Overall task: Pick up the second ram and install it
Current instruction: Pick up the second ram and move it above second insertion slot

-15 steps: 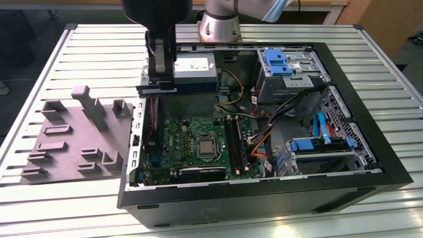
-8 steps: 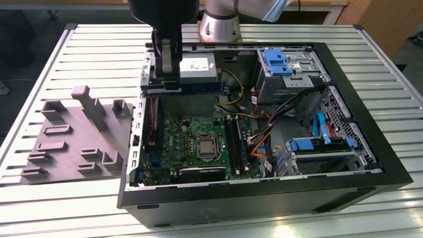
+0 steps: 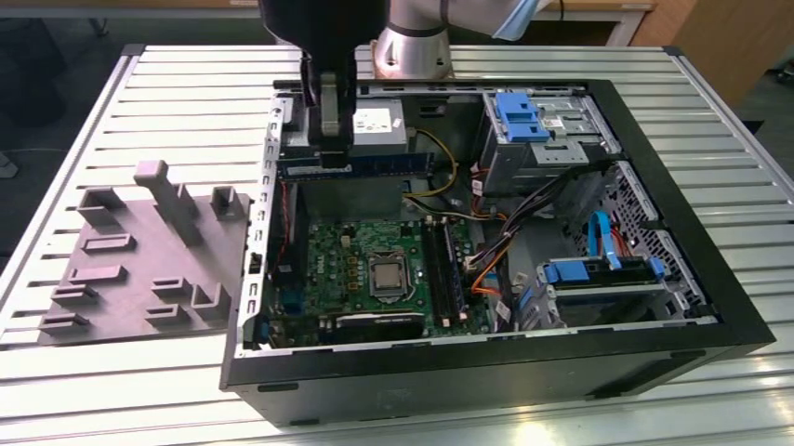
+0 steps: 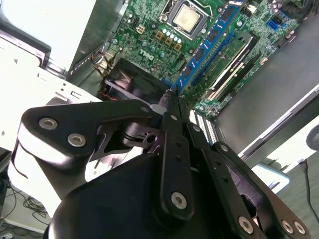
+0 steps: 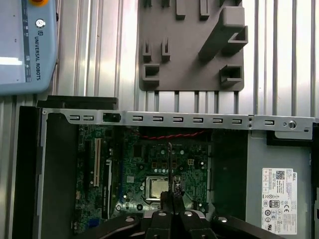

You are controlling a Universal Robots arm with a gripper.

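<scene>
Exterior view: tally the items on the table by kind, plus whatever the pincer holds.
Computer case, open: 1
Grey holder tray: 1
Memory stick, held in the shut pincer over the case: 1
Total: 3

Cropped arm [image 3: 410,37] at exterior view's 12 o'clock edge; second ram [image 4: 202,52] near end buried in gripper [image 4: 173,97], second wrist view.
</scene>
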